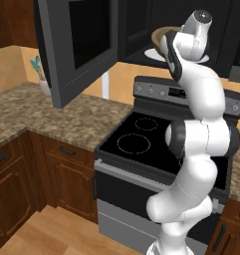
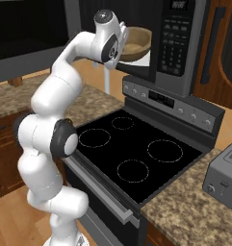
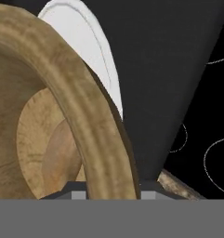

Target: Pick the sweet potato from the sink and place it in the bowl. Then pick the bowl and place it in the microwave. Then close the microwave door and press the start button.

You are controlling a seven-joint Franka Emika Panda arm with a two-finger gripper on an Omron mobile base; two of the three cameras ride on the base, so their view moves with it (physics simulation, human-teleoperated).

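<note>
Gripping the thick rim of the bowl (image 3: 92,125), the gripper (image 3: 112,193) has one jaw on each side of the rim. Bowl position: inside the open microwave (image 2: 177,41), above the white turntable plate (image 1: 156,54). The sweet potato (image 3: 62,155) lies in the bowl. The microwave door (image 1: 79,47) stands swung open over the counter (image 1: 52,117), left of the stove (image 2: 136,153).

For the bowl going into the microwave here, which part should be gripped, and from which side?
Probably the bowl's thick rim, one finger inside and one outside, on the side facing out of the microwave. The wall is wide and shallow, so only the rim fits between the jaws. The gripper already straddles the rim this way, with the white plate beyond.
</note>
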